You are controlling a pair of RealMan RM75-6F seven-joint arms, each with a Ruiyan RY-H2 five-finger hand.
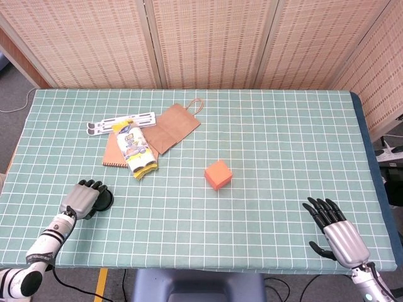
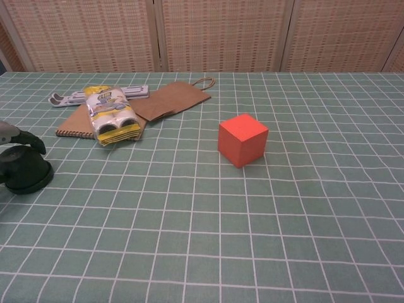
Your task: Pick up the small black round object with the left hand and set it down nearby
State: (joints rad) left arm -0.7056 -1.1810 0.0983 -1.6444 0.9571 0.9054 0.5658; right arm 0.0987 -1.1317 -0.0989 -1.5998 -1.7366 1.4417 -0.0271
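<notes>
Left hand (image 1: 82,198) by the tabletop's (image 1: 264,145) near-left edge, fingers (image 1: 93,185) draped over the black round object (image 2: 25,173), grip unclear, snack packet (image 1: 134,150), paper bag (image 1: 173,126), orange cube (image 1: 218,174) beyond, right hand (image 1: 334,229) fingers apart, holding nothing

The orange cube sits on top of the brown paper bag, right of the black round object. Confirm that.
Not quite. The orange cube sits directly on the green checked tablecloth, apart from the brown paper bag; the head view shows it. It is indeed right of the black round object.
</notes>
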